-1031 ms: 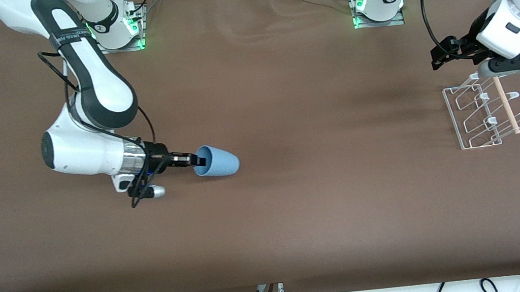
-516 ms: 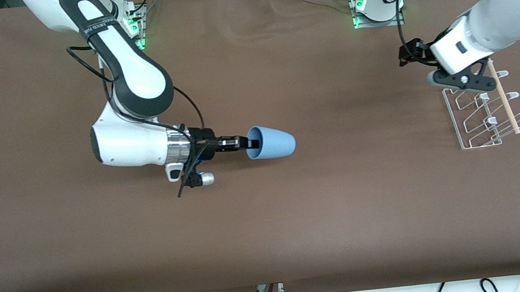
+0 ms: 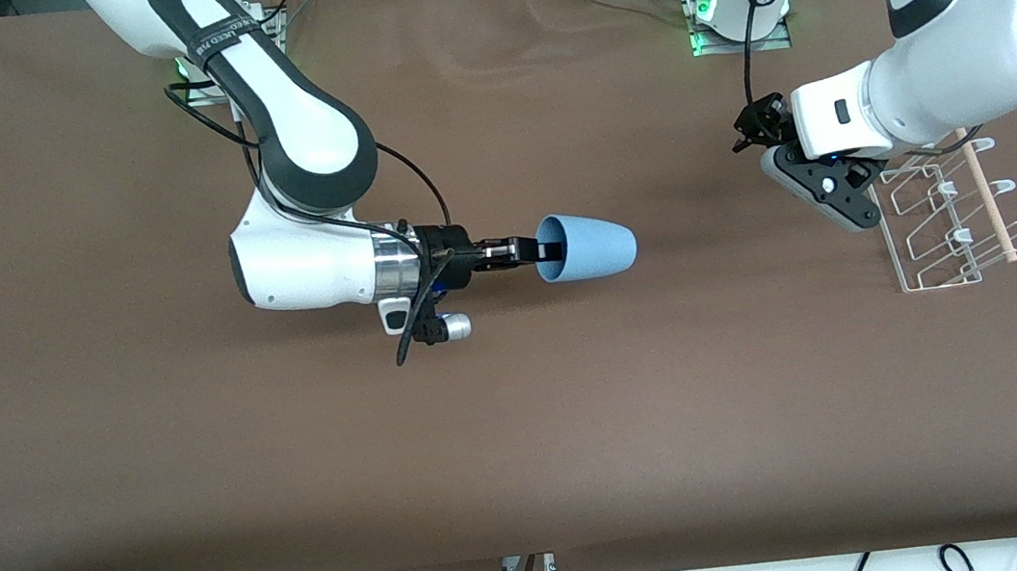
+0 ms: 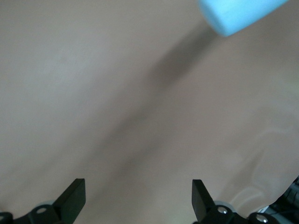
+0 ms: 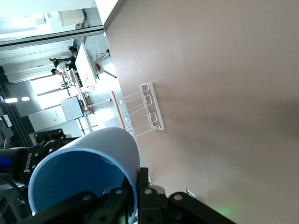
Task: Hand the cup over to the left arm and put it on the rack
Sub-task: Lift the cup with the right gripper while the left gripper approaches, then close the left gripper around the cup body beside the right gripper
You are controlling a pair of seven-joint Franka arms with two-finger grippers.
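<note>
right tool point(image 3: 545, 250) clamping cup point(image 3: 588, 246), table point(image 3: 525, 419)

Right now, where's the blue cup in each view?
Front view: cup mid-table, on its side, rim pinched by the right gripper, above the tabletop.
Left wrist view: its closed end shows at the picture's edge.
Right wrist view: open mouth up close.
Shared landmark: the white wire rack, also in the right wrist view.

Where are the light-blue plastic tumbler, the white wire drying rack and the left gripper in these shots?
light-blue plastic tumbler point(image 3: 596, 249), front view, on its tapered side wall.
white wire drying rack point(image 3: 914, 256), front view, on a wire loop of its frame.
left gripper point(image 4: 135, 198), left wrist view, midway between its black fingertips.
</note>
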